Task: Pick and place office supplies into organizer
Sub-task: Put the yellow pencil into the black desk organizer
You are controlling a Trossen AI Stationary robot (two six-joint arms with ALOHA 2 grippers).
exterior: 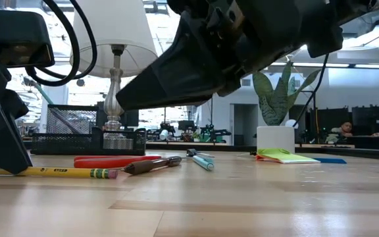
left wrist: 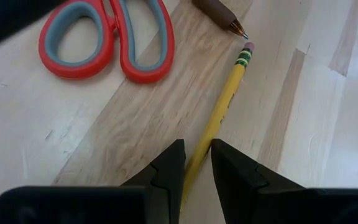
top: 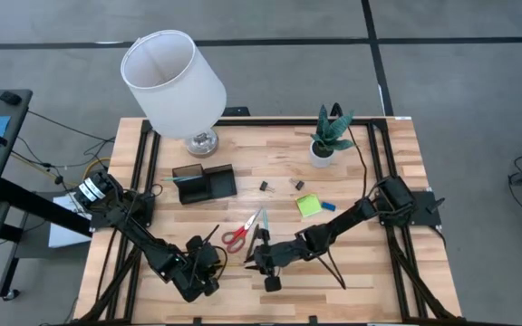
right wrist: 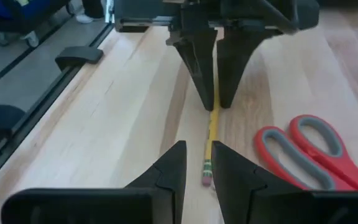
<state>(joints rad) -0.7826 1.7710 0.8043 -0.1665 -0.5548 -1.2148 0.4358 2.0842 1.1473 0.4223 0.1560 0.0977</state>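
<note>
While the yellow pencil (left wrist: 219, 118) lies flat on the surface (top: 361, 272), the step in hand looks like its pick-up.

Left hand (left wrist: 196, 163): low over the near part of the surface, its 2 fingers a little apart with the pencil shaft running between them; I cannot tell whether the pads touch it.

Right hand (right wrist: 194, 163): facing the left hand from the pencil's eraser end, fingers slightly spread, empty, the eraser tip just ahead of the gap.

Pencil: eraser end points past the red-handled scissors (left wrist: 107, 37) toward a brown pen tip (left wrist: 219, 12), both near but apart from it.

Organizer (top: 205, 184): black tray further back, just beside the lamp base (top: 201, 141), well apart from the pencil.

How to do it well: centre the shaft in the gap, close squarely across it, then lift straight up so the tip does not drag into the scissors.

Risk: 2 hands on 1 pencil crowd each other; I judge the right hand should hold off.

Carry: a thin round shaft may roll or pivot, so a grip nearer its middle is safer.
</note>
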